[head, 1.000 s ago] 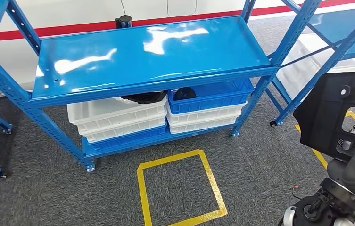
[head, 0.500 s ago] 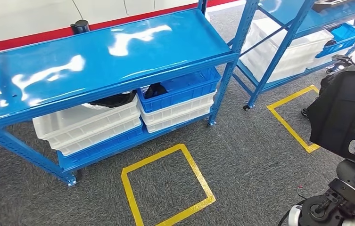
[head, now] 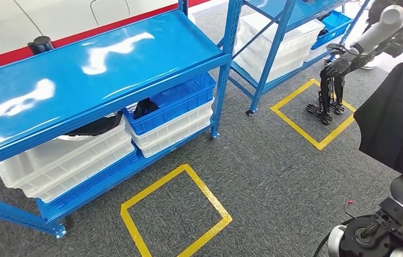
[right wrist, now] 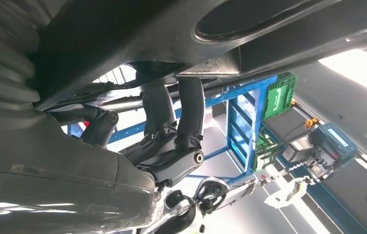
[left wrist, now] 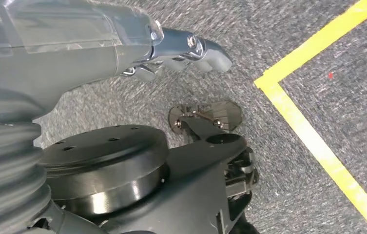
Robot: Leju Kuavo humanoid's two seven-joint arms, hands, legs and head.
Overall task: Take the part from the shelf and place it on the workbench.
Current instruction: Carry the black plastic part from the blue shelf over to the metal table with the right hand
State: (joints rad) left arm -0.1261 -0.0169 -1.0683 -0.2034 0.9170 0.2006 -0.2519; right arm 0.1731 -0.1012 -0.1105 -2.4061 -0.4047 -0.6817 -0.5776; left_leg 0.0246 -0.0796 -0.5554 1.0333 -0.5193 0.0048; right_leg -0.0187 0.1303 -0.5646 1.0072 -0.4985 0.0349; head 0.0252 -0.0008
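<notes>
Black part is gripped in our right hand; our view has swung off the shelf, so carrying has begun; left hand holds nothing

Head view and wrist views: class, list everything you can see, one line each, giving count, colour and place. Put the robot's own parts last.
Shelf racks: two, blue, side by side.
White crates: several, stacked on lower shelves.
Blue crate: one atop a white stack, near rack; another in far rack.
Dark parts: two, black, in near rack's top crates.
Cylinder: one, black, back of near rack's top.
Tape squares: two, yellow, on grey carpet.
Other robot: one, silver and black, in far square.
Held part: one, black, at right.
Right hand: grips held part.
Left hand: hangs above carpet.
</notes>
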